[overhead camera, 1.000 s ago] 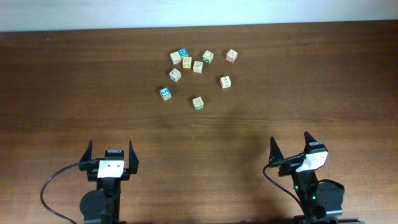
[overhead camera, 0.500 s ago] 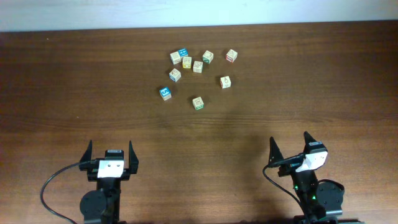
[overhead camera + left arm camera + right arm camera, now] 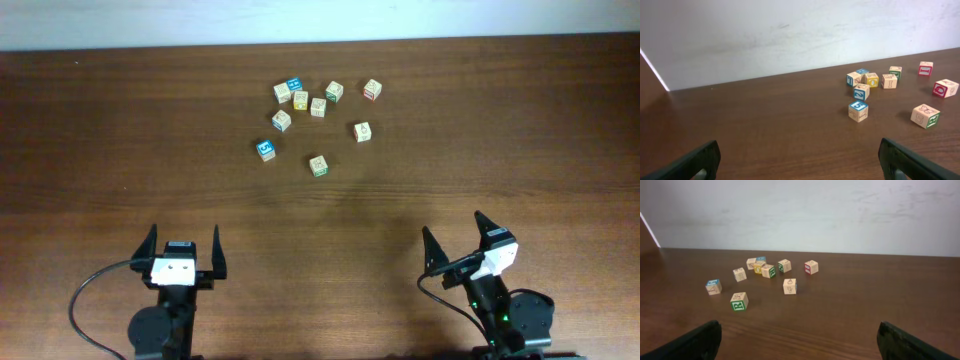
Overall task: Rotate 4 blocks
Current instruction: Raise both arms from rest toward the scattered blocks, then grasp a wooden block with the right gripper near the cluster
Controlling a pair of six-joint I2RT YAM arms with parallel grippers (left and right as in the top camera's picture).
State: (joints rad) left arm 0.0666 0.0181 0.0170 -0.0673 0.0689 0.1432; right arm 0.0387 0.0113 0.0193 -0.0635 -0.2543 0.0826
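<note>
The left claw (image 3: 183, 235) and the right claw (image 3: 452, 226) are both spread wide, pinching nothing. Well ahead on the worktop (image 3: 120, 150) lie the blue block (image 3: 265, 150) ahead-right of the left claw, the green block (image 3: 318, 165) between both, the yellow block (image 3: 362, 131) and red block (image 3: 372, 89) ahead-left of the right claw

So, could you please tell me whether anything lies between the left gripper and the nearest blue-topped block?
Nothing visible does. Only bare table lies between the open left gripper and the blue-topped block; the other blocks sit beside or beyond it.
</note>
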